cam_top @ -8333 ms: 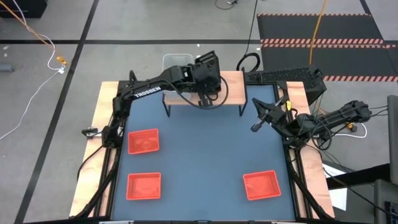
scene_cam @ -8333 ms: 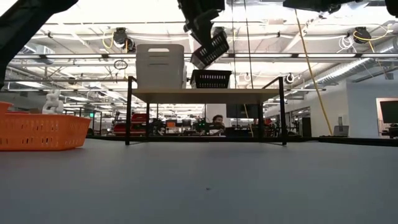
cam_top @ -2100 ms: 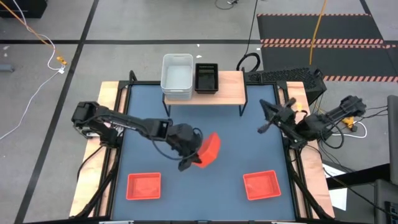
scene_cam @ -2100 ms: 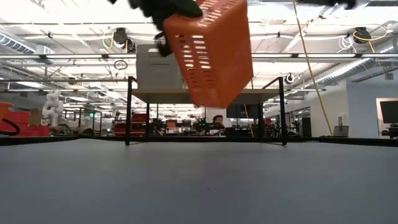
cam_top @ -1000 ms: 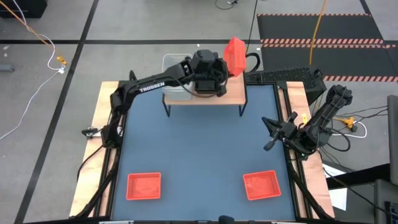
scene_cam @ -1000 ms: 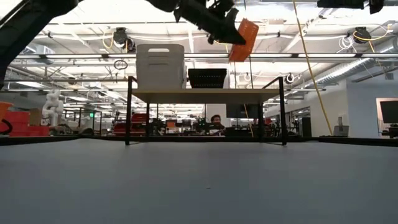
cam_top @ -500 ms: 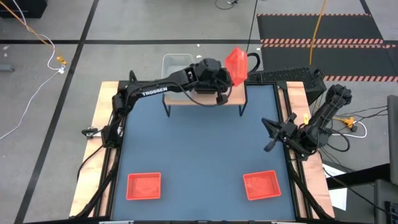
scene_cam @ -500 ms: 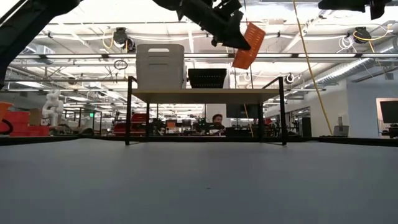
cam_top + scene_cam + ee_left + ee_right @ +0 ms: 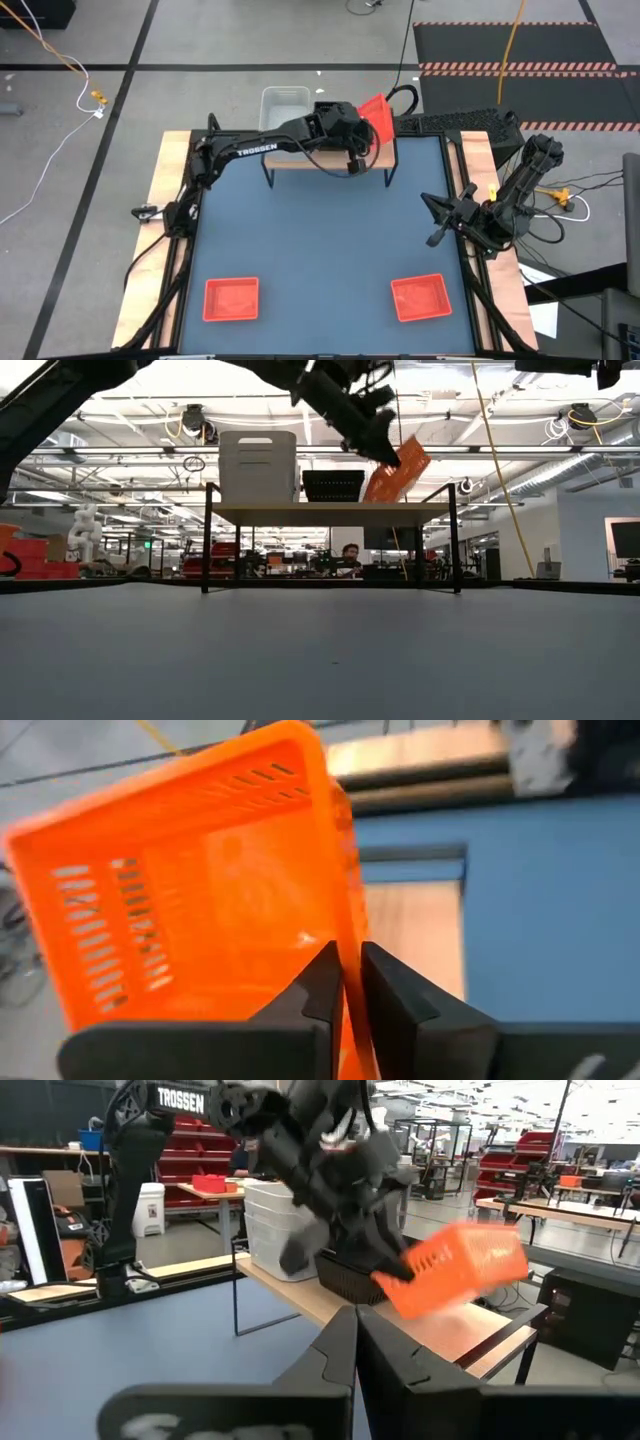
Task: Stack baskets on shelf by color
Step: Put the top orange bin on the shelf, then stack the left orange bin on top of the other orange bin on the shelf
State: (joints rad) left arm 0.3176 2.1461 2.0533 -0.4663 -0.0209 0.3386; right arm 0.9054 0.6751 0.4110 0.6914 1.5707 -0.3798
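My left gripper (image 9: pixel 360 127) reaches over the shelf (image 9: pixel 380 155) at the table's far edge, shut on a red basket (image 9: pixel 375 117) that hangs tilted over the shelf's right part. In the low view the red basket (image 9: pixel 396 472) has its lower corner just above the board; I cannot tell whether it touches. On the shelf a white basket stack (image 9: pixel 257 466) stands at the left and a black basket (image 9: pixel 333 486) in the middle. My right gripper (image 9: pixel 437 216) waits shut over the table's right side. My left gripper pinches one side wall of the red basket at its rim (image 9: pixel 344 910), one finger (image 9: pixel 322 972) inside the basket and one outside. The fingers slant down from the table's left. The basket hangs tilted beyond the fingers, its open top turned partly sideways.
Two more red baskets lie on the table near its front edge, one at the left (image 9: pixel 231 299) and one at the right (image 9: pixel 419 297). The blue table top between them and the shelf's black legs (image 9: pixel 207 540) is open room.
My left gripper has sunk toward the shelf's right part and tipped further downward. The red basket has come down with it from well above the shelf and has tipped from almost on end toward level.
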